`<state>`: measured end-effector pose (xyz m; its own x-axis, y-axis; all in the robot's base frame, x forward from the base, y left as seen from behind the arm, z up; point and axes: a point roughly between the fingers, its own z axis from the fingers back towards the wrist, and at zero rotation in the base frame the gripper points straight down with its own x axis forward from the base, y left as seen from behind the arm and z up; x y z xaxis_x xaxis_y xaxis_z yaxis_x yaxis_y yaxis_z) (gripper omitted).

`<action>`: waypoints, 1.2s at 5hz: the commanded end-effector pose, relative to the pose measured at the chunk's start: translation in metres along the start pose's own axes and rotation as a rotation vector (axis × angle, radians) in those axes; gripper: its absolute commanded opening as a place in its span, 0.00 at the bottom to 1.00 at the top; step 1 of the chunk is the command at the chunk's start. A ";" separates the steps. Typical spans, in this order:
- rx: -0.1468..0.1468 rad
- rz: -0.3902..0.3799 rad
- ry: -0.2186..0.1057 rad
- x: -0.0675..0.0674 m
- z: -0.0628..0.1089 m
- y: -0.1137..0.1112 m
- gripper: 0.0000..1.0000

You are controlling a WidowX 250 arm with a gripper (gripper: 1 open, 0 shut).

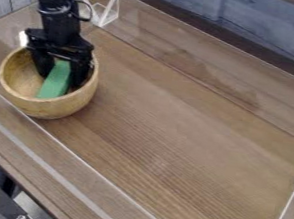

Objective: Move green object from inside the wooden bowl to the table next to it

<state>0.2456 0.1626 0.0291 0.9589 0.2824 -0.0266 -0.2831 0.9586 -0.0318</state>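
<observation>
Gripper (60, 66) pointing straight down into the bowl (17, 96), its two dark fingers spread wide apart, one on each side of the green block (55, 82), not yet closed on it. The block lies inside the bowl, leaning lengthwise against the wall nearest the arm, so it sits tilted, not flat. From this angle it is hard to tell whether the fingertips already touch the block or the bowl floor. Risks, as a judgement: because the block rests on a slope, closing fingers could catch only one edge and let it twist or slip back down; a finger pressing on the thick rim or inner wall could tip or slide the light bowl across the table (189, 117); and a weak hold could drop the block back into the bowl on the way out. Beside the bowl, on the side away from the arm, the brown wood-grain tabletop is bare, giving plenty of room to set the block down. A low clear wall (139, 196) rings the table, running close past the bowl. Behind the table, a grey tiled backdrop (254, 24).
</observation>
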 end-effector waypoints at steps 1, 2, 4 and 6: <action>0.005 0.069 -0.058 0.014 0.013 0.002 1.00; 0.003 -0.037 -0.055 0.017 0.018 -0.002 0.00; -0.023 -0.151 -0.087 0.025 0.051 -0.012 0.00; -0.047 -0.194 -0.128 0.031 0.080 -0.027 0.00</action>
<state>0.2730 0.1436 0.0798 0.9936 0.1110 0.0185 -0.1083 0.9879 -0.1107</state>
